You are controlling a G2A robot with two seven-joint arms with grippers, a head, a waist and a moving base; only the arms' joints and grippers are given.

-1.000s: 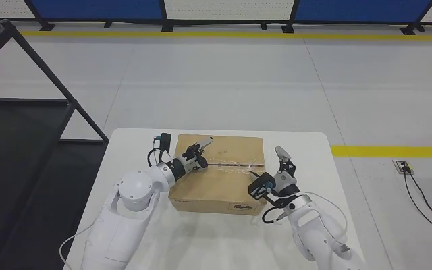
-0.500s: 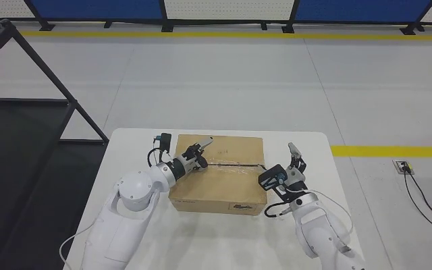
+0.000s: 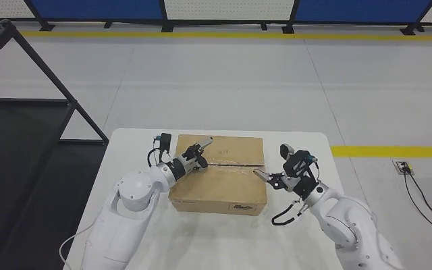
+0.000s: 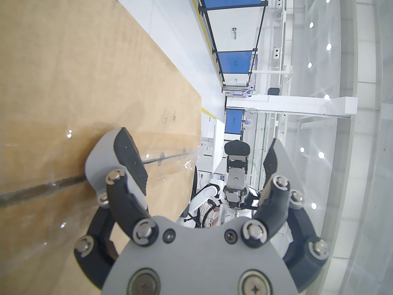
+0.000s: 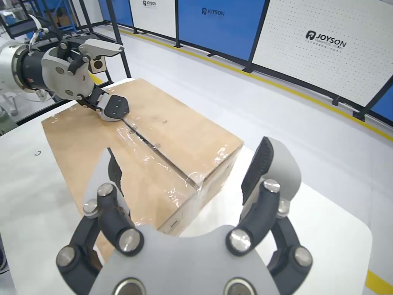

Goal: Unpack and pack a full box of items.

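A brown cardboard box (image 3: 219,177) lies closed on the white table (image 3: 128,156), clear tape (image 5: 153,151) running along its middle seam and down its end. My left gripper (image 3: 201,150) is open over the box's far left part; one pad (image 4: 130,158) rests on the box top (image 4: 76,78) by the seam, the other finger is up in the air. My right gripper (image 3: 273,162) is open just off the box's right end, pointing at it. In the right wrist view the box (image 5: 172,142) lies beyond the right gripper (image 5: 188,158), with the left gripper (image 5: 110,78) at its far side.
A black metal frame (image 3: 40,81) stands off the table's left side. A small ring-like bit (image 5: 37,153) lies on the table beside the box. Bare table surface lies in front of the box and at its right, up to the rounded corner (image 5: 362,225).
My right wrist has turned almost in place, so its open fingers now point at the box's right end. The left gripper and box have stayed put.
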